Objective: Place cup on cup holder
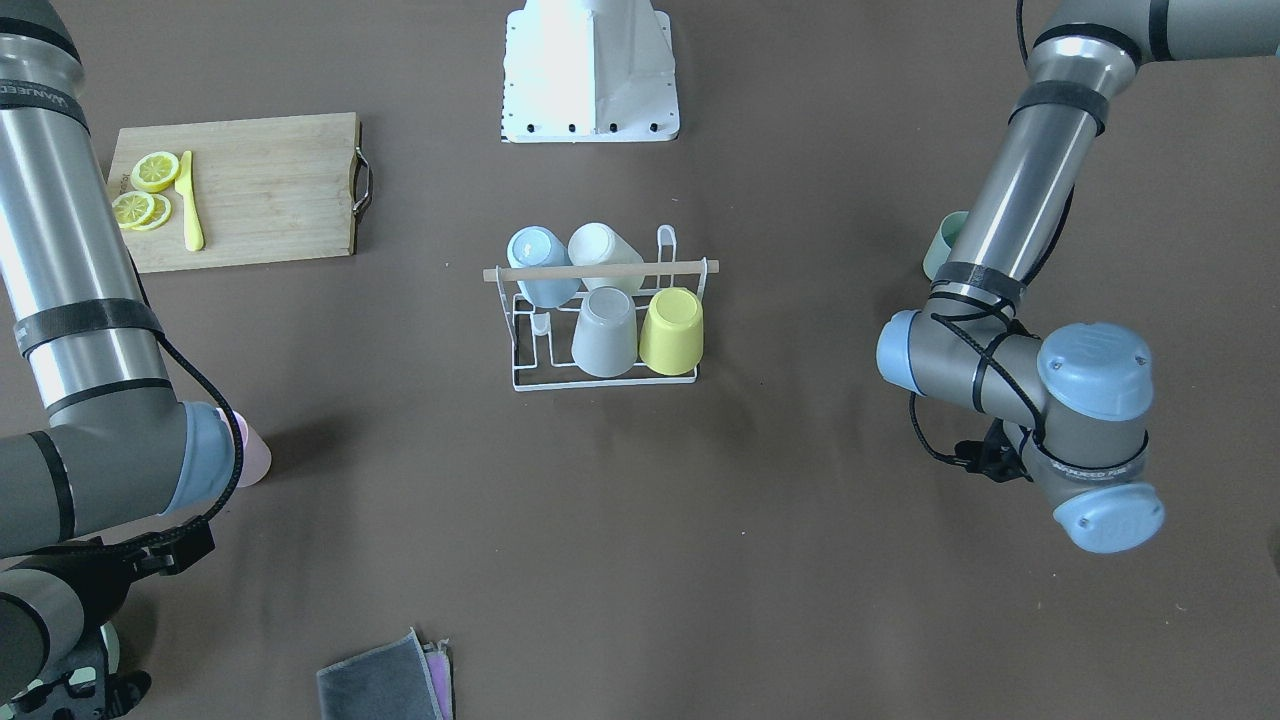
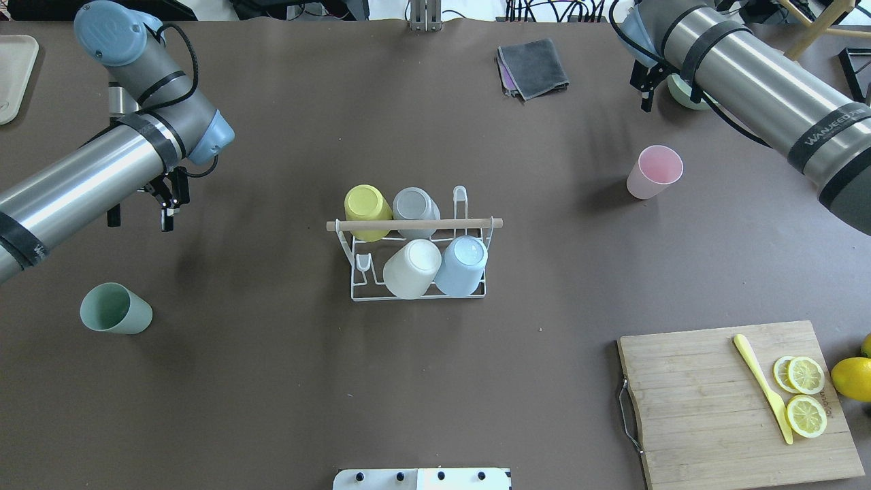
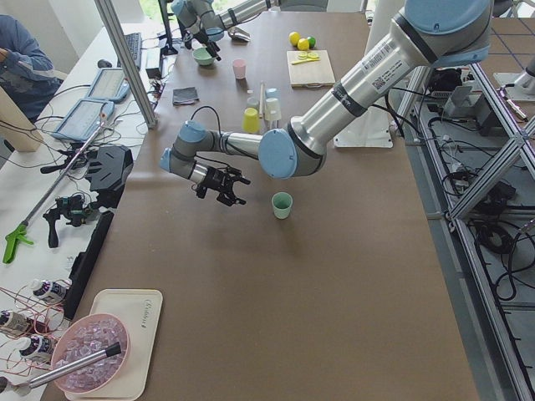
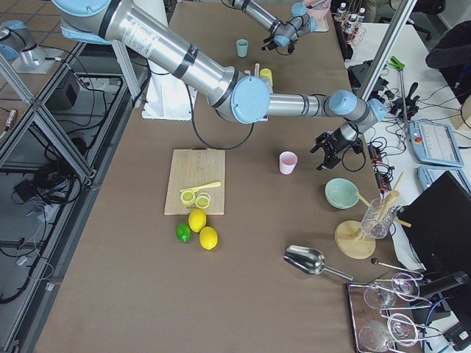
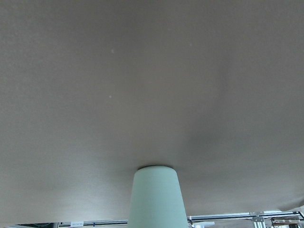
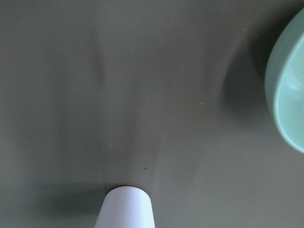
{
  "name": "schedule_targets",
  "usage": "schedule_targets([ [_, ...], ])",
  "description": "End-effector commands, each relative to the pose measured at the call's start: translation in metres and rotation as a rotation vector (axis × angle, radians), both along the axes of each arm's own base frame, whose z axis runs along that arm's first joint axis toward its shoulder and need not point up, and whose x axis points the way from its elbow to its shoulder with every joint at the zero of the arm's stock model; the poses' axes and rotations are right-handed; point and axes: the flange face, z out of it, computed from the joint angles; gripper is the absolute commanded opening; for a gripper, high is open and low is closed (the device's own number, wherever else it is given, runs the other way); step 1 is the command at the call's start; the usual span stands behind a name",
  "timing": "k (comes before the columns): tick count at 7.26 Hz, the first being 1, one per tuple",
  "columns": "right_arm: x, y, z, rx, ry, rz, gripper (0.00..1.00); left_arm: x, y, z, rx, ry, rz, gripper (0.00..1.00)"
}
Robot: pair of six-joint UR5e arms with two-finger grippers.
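The cup holder (image 2: 356, 294), a white wire rack with a wooden rod (image 2: 476, 222) across its top, stands mid-table. It holds a yellow, a grey, a white and a blue cup upside down. A green cup (image 2: 116, 309) stands upright on the table at the left, and shows in the left wrist view (image 5: 156, 199). My left gripper (image 2: 139, 214) hovers open and empty beyond it. A pink cup (image 2: 653, 171) stands upright at the far right, and shows in the right wrist view (image 6: 127, 209). My right gripper (image 4: 331, 158) is beyond it, open and empty.
A pale green bowl (image 2: 684, 95) sits under the right arm. Folded cloths (image 2: 534, 67) lie at the far edge. A wooden cutting board (image 2: 708, 408) with lemon slices and a yellow knife lies near right. A beige tray (image 2: 13, 75) is far left.
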Motion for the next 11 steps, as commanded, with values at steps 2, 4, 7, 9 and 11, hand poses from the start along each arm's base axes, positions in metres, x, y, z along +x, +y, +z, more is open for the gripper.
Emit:
schedule_targets([
  [2,-0.004,0.002,0.002,-0.032,-0.006,-0.058,1.0,0.004,0.023,0.011,0.01,-0.001,0.035,0.97],
  [4,-0.012,0.006,0.004,-0.06,-0.011,-0.039,1.0,-0.018,0.036,0.011,0.018,-0.01,0.043,0.97],
  [7,-0.05,0.022,0.003,-0.081,-0.021,-0.063,1.0,-0.021,0.045,-0.007,0.036,0.006,0.033,0.97],
  [9,-0.072,0.034,0.006,-0.077,-0.023,-0.102,1.0,-0.03,0.068,0.006,0.053,0.015,0.038,0.97],
  [11,-0.07,0.039,0.024,-0.069,-0.03,-0.157,1.0,-0.03,0.074,-0.005,0.079,0.04,0.034,0.97],
])
